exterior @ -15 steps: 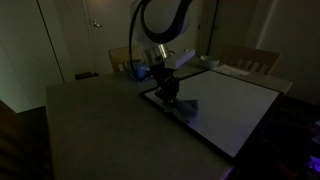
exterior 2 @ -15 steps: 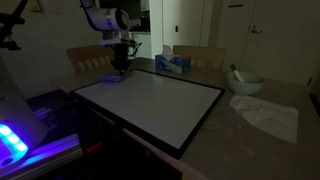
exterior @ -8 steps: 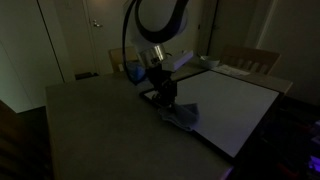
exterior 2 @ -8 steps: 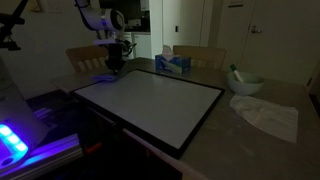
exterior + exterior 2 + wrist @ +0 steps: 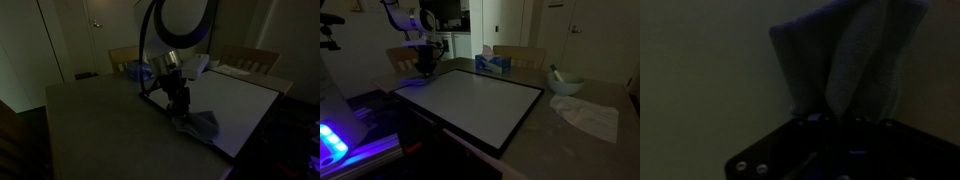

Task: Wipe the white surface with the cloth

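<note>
Since the room is so dark, I want to go slow here. My pincer [image 5: 181, 108] is down low near one edge of the board [image 5: 240, 100], and it looks closed on one end of the cloth [image 5: 203, 127]. The rest of the cloth lies on the board, right beside the pincer. In the wrist view the cloth [image 5: 855, 60] fans out from the pincer, so I think the grip is good. To wipe well, I think I should press down just a little, so the cloth rubs the board but the pincer does not scrape it. I should pull in long straight lines, side by side, with no gaps, as there is a lot of board to cover. I should not go past the board's edge, or the cloth may catch there or slide off onto the table [image 5: 90, 120]. If the cloth bunches up, it will clean less.
</note>
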Controlling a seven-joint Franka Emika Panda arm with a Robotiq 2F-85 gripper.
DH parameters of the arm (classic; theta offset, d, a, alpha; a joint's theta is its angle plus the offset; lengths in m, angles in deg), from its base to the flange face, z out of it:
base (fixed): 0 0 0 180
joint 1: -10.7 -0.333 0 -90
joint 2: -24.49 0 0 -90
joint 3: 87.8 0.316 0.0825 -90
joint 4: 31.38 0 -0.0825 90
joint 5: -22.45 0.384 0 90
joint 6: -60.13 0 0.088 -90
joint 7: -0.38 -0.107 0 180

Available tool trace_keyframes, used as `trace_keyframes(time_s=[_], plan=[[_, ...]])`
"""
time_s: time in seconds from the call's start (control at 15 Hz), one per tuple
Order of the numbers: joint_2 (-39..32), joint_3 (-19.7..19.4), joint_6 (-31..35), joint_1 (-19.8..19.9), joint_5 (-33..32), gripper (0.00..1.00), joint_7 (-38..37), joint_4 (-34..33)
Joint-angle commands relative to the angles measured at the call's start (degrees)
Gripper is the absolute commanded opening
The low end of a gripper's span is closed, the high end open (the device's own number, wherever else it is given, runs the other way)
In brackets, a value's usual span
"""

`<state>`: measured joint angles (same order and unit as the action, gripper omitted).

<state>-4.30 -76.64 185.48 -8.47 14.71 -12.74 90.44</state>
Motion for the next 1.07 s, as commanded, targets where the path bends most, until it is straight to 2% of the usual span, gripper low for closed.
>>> trace_keyframes(time_s=[0.0,0.13,0.6,0.87,1.0], plan=[[1.1,-0.7,8.0,1.2,-0.5,0.03,3.2,6.5],[1.7,-0.7,12.3,1.5,0.7,0.03,2.4,8.4],[6.6,-1.0,21.1,1.1,3.0,0.03,-3.2,16.3],[7.6,0.0,26.7,2.6,7.4,0.03,-2.1,19.7],[7.7,1.4,28.1,4.7,11.9,0.03,1.1,21.0]])
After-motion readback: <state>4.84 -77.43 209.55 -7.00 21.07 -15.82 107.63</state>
